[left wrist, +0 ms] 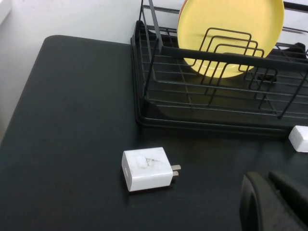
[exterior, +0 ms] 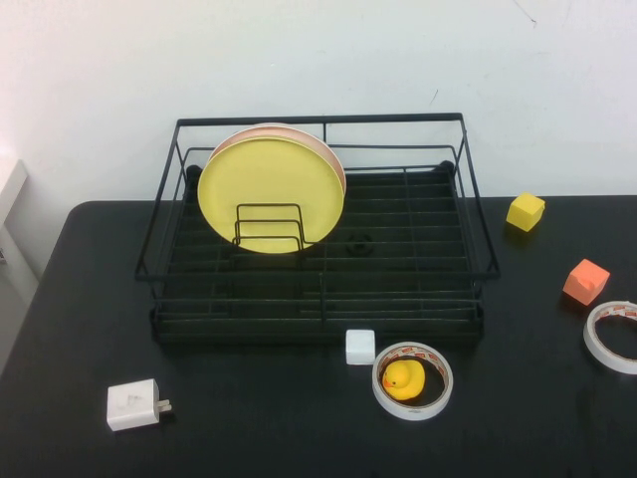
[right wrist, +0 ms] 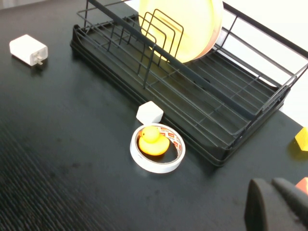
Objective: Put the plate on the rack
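Nearest you lies the white charger (exterior: 133,404), flat on the black table (exterior: 249,428) at its front left with its two prongs pointing right, well apart from everything else. From there, look at things by size. Your table carries the black wire rack (exterior: 318,299) at its middle back, tall railed sides all round and a dark tray base under the wires. Standing on edge inside the rack's left half is the yellow plate (exterior: 271,189), leaning back against a pale pink plate (exterior: 333,159) of about the same size, of which only a thin rim shows behind it. Small divider loops (exterior: 271,227) rise in front of the yellow plate's lower part.

Next down, you have two tape rolls: one (exterior: 412,380) just in front of the rack's right half with a yellow rubber duck (exterior: 403,378) sitting inside its ring, the other (exterior: 611,337) at the table's right edge. An orange block (exterior: 585,281) sits near that second roll, a yellow cube (exterior: 525,211) farther back beside the rack's right end, and a small white cube (exterior: 359,346) rests just in front of the rack, beside the duck's roll.

Your left gripper (left wrist: 276,202) hangs above the table near the charger, holding nothing; your right gripper (right wrist: 279,204) hangs above the table's right side, also empty. You can see only dark finger ends on each, and both are fully shut.
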Available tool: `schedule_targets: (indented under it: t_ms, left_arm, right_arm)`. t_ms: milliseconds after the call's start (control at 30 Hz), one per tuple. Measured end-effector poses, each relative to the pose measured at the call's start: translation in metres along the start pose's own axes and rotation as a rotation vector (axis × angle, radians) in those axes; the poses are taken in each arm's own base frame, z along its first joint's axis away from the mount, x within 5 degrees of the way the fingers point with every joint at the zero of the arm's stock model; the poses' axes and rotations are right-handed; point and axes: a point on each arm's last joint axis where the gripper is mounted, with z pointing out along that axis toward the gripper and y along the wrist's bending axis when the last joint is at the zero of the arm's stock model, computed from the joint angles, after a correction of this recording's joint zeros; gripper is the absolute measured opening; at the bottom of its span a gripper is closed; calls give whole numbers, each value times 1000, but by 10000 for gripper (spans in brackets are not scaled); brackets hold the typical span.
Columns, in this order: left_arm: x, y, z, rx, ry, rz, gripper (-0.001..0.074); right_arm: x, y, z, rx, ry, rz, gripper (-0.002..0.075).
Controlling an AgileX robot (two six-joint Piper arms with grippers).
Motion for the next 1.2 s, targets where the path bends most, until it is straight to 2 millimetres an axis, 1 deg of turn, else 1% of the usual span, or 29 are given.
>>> schedule_targets:
  t_ms: [300,433,500,600,733,867,933,1067,1200]
  left_arm:
    - [0,0,0,0,0,0,0]
    - [0,0,0,1,0,-2,0]
    - [0,0,0,1,0,-1,0]
    - [0,0,0,1,0,-2,0]
    - [0,0,0,1,0,-2,0]
    - [0,0,0,1,0,-2,0]
    - [0,0,0,1,0,-2,0]
    - [0,0,0,2,0,-4,0]
    - [0,0,0,3,-1,-4,0]
  right_arm:
    - [0,-1,-1,8,-2,3,-2]
    - [2,-8,-4,120,0,40,-2]
    - [7,-12,-2,185,0,77,-2]
    - [22,-15,3,299,-26,132,-2]
    - [55,-13,11,449,-71,178,-2]
    - [86,-6,14,553,-85,202,-2]
    - [92,-4,13,583,-70,214,-2]
    - [105,0,13,579,51,260,-2]
    - [105,0,13,575,69,277,-2]
